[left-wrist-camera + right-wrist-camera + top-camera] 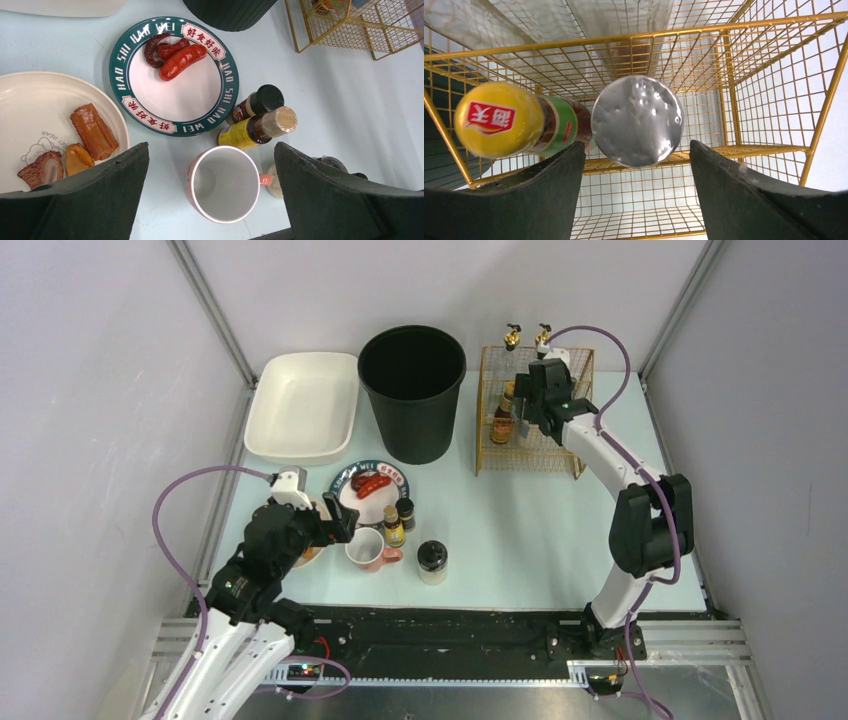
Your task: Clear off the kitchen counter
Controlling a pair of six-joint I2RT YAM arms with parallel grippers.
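Note:
The kitchen counter (520, 530) is a pale mint-green tabletop. On its left stand a green-rimmed plate with sausages (370, 488), a cream plate with food (35, 115), a pink mug (366, 548), two small sauce bottles (398, 520) and a black-lidded jar (432, 560). My left gripper (340, 520) is open and hovers over the empty mug (225, 184), which lies below and beyond its fingers (100, 190). My right gripper (535, 400) is open above the gold wire basket (560, 445). Below it are a silver-lidded container (637, 120) and a yellow-capped bottle (499, 120).
A white tray (300, 405) sits at the back left and a tall black bin (412, 390) at the back middle. Two bottles with gold spouts (527, 337) stand at the basket's far edge. Grey walls and metal posts enclose the counter; a black rail runs along the front.

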